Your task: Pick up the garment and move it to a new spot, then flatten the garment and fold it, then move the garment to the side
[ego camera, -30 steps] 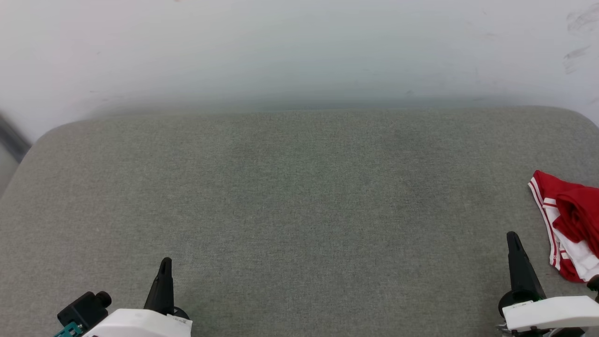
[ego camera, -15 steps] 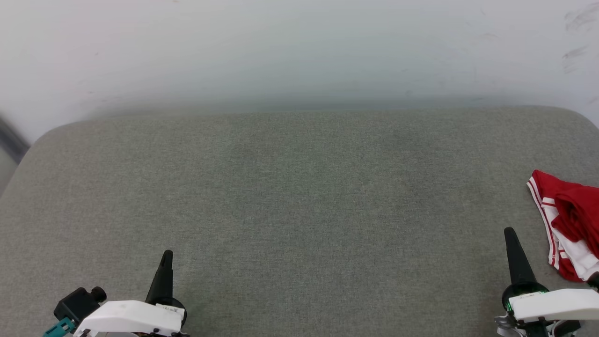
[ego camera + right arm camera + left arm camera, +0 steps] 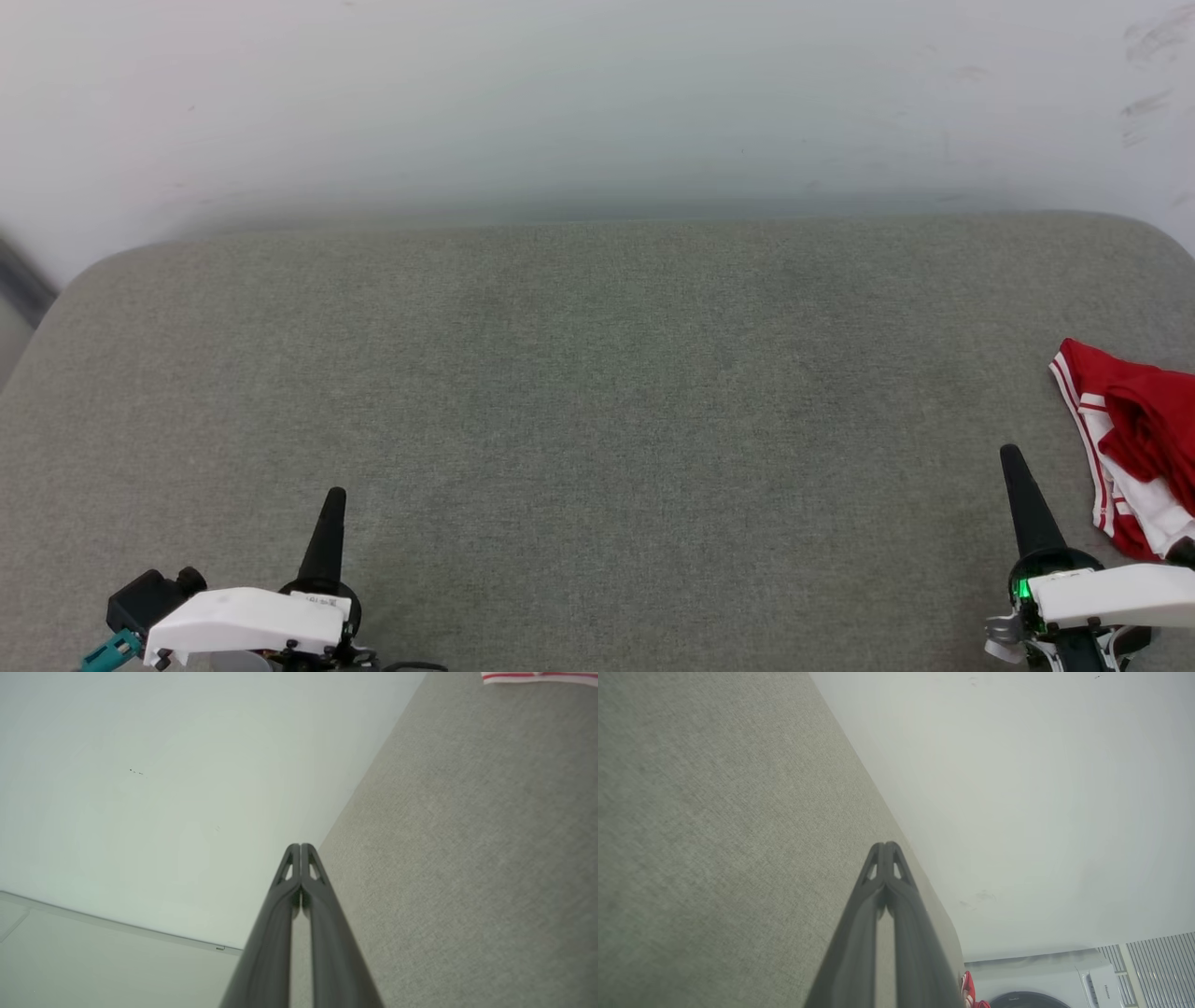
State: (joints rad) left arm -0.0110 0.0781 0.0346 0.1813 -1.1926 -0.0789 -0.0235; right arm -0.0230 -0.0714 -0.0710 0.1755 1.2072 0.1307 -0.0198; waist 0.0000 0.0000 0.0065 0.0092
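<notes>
Right claw, closed, just left of garment.

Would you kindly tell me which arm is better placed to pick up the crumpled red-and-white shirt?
Right, probably. The right pincer, shut, sits just beside the shirt at the right edge of the grey fabric surface; the left pincer, also shut, is far over on the left.

The garment lies crumpled at the far right edge of the grey cushion. Red folds sit over white cloth with red-and-white striped trim
</notes>
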